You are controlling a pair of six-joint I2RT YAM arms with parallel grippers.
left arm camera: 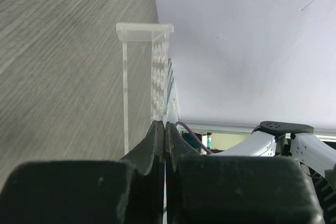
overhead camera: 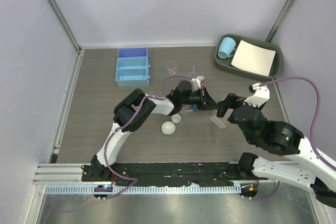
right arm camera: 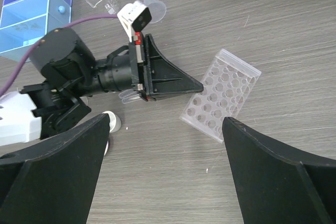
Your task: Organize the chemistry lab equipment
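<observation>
The clear tube rack (right arm camera: 223,95) lies on the table, its holed face showing, right of centre (overhead camera: 219,120). My left gripper (overhead camera: 208,104) is shut with nothing seen between its fingers; its tip (right arm camera: 198,85) points at the rack's left edge, and the rack (left arm camera: 152,72) stands just ahead of it (left arm camera: 165,125). My right gripper (right arm camera: 165,120) hangs open above the rack. Clear tubes (right arm camera: 128,96) lie under the left wrist. Two white dishes (overhead camera: 176,118) (overhead camera: 168,127) sit near the left arm. A beaker (overhead camera: 171,68) and a funnel (overhead camera: 192,72) stand behind.
A blue compartment box (overhead camera: 132,66) stands at the back left. A dark tray (overhead camera: 226,65) at the back right holds a light-blue mug (overhead camera: 227,47) and a white paper sheet (overhead camera: 254,57). Purple walls close in the table on three sides.
</observation>
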